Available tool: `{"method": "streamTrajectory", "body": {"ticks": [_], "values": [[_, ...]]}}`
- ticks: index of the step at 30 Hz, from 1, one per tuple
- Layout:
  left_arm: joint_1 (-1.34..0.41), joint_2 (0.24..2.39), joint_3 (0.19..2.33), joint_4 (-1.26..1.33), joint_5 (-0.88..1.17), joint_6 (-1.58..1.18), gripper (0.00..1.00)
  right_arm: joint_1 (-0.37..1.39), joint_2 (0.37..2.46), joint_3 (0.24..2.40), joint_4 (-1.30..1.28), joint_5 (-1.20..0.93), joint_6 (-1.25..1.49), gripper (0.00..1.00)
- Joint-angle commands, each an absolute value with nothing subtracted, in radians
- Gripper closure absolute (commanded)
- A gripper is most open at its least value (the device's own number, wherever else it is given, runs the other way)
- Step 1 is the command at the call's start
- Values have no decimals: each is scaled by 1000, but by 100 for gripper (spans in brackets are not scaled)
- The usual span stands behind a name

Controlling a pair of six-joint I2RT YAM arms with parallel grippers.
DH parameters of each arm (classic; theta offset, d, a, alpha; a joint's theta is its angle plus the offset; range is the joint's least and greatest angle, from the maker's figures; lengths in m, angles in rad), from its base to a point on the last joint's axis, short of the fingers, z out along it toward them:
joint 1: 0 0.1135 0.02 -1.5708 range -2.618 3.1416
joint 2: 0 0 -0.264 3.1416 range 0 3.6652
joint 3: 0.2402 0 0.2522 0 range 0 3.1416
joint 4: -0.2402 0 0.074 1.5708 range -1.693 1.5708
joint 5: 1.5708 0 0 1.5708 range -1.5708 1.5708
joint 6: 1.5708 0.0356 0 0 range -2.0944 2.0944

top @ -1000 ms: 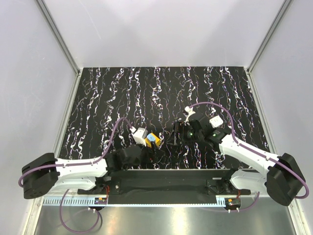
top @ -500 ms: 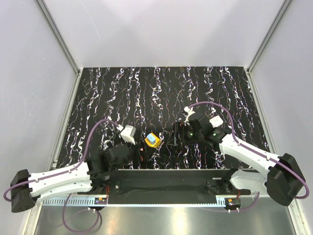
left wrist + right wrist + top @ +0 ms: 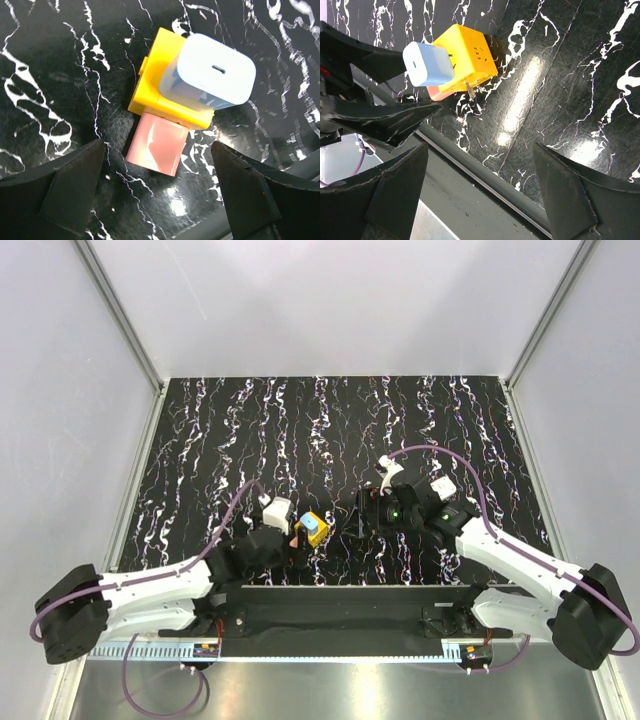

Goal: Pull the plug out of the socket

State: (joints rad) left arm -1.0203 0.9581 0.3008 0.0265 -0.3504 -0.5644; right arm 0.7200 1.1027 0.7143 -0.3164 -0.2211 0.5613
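While the plug sits seated in the socket, step in hand: approach and line-up, with nothing gripped and the pull not yet begun.
Socket: small bright-yellow plastic cube (image 3: 150, 87) lying on the black tabletop veined with white (image 3: 450, 420), close to the near edge and left of centre, between the two arms and nearer the left one.
Plug: pale blue-white rounded charger block (image 3: 212, 75) with one slot in its end face, pushed into the cube's upper face and pointing up at the left wrist camera.
Pink part: pale pink rounded block (image 3: 156, 145) touching the cube's near side. Whether it is a second plug or part of the socket I cannot tell from these views.
Left gripper (image 3: 157, 147): jaws wide apart and empty. They straddle the pink block with table showing on both sides and touch neither it nor the cube.
Right gripper (image 3: 480, 147): also spread wide and holding nothing. It hangs off to the socket's right, well apart, aimed across at it.
Next move, as I judge it: one gripper has to pin the yellow cube by its bare sides, and the other close squarely on the charger block's flat flanks.
Pull: straight along the prongs' line — a tilted tug would likely drag the light cube along instead of freeing the plug.
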Motion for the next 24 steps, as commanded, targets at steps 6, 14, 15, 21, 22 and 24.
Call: {"method": "streamTrajectory", "body": {"ticks": [6,14,15,21,22,24], "values": [[-1020,1071,370,170,-325,-417,8,726,1108,755,-310,-225,534,8],[-1019,1124,380,235,-330,-341,10,727,1126,762,-310,-238,532,8],[-1017,1127,377,253,-325,-336,11,727,1127,765,-308,-239,532,8],[-1008,1169,365,288,-327,-345,17,726,1144,794,-310,-259,525,9],[-1008,1169,357,301,-325,-347,19,727,1158,802,-311,-270,520,9],[-1008,1166,345,327,-337,-356,19,729,1178,839,-322,-298,508,9]]}}
